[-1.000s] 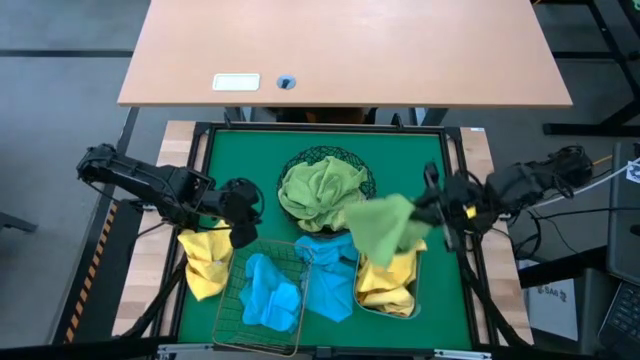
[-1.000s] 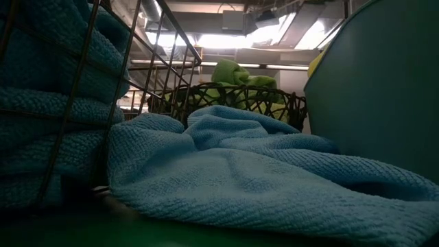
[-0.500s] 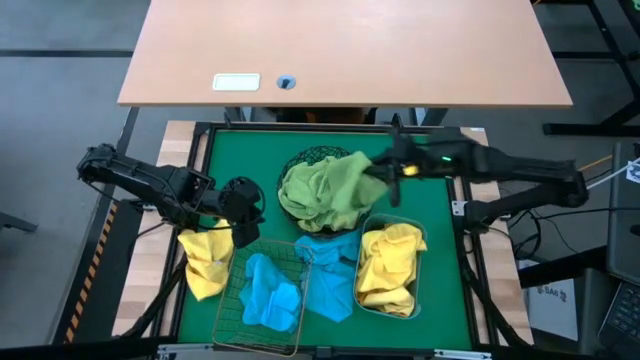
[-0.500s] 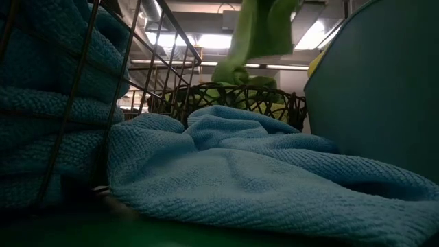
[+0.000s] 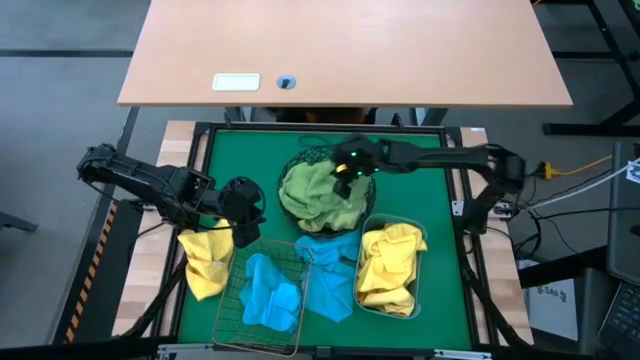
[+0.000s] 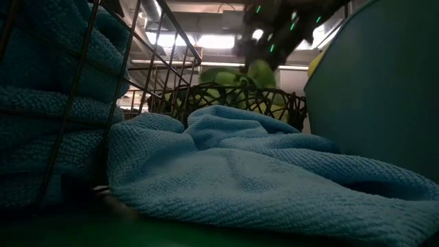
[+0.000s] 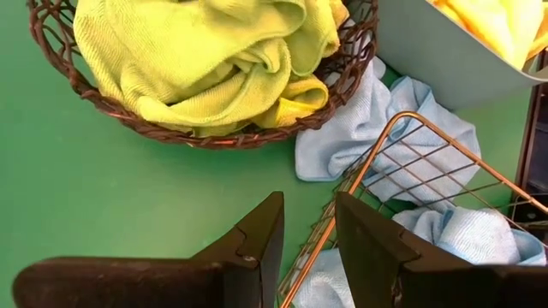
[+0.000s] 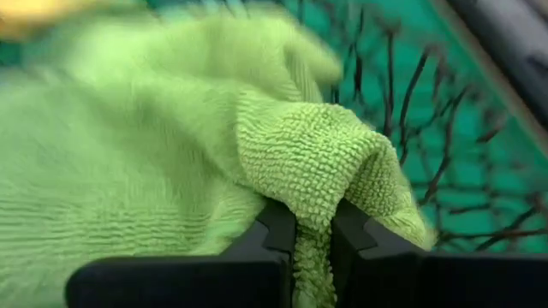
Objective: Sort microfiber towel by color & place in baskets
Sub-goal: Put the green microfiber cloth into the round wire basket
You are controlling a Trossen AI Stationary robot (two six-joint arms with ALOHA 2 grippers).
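Right gripper (image 5: pixel 345 172) fingers clamp nubby light-green microfiber towel (image 8: pixel 317 162) over round black wire-mesh bowl (image 5: pixel 300 162); left gripper (image 7: pixel 306 224) fingers apart beside copper wire basket (image 7: pixel 385 141).

You were working on a counter (image 5: pixel 400 150) topped with a green mat inside a black frame, with pale wooden strips showing along both of its sides. Beyond it stood a light wooden desk (image 5: pixel 400 50) bearing a white label (image 5: pixel 236 82) and a small round hole (image 5: pixel 287 82), on a grey floor (image 5: pixel 60 60). Looking level across the counter, you saw bright ceiling lights (image 6: pixel 206 41) and ductwork overhead.
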